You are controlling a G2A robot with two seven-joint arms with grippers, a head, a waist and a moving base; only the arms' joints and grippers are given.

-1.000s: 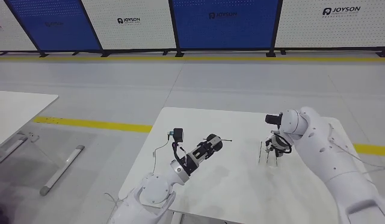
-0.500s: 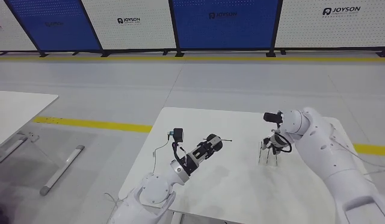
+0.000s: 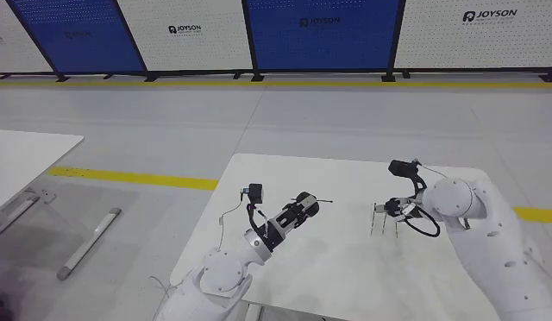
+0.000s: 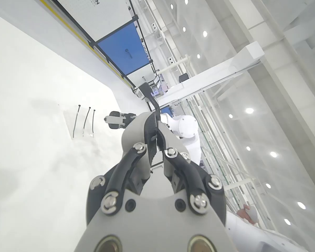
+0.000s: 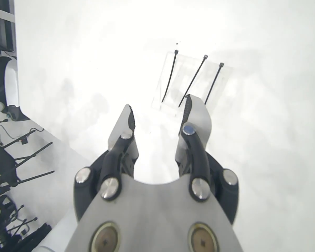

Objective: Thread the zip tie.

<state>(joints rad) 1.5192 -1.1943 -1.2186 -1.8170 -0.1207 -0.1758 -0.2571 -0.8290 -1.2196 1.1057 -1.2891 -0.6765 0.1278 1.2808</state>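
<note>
My left gripper (image 4: 156, 117) is shut on a black zip tie (image 4: 150, 98) that sticks out past its fingertips, held above the white table (image 3: 345, 261). In the top view that left gripper (image 3: 308, 204) is at mid table with the held zip tie (image 3: 324, 202) pointing right. Three more black zip ties (image 5: 193, 81) lie side by side on a clear sheet (image 5: 173, 106). My right gripper (image 5: 160, 104) is open just short of their tail ends, with nothing between its fingers. Seen from above, the right gripper (image 3: 390, 208) hovers by the three ties (image 3: 373, 222).
The table's right edge lies close behind the right arm. A second white table (image 3: 30, 157) stands at far left. Blue and white panels (image 3: 319, 23) line the back beyond a yellow floor line.
The right arm has risen a little and turned, so its gripper is now a little higher beside the three ties. The left arm and its zip tie have stayed still.
</note>
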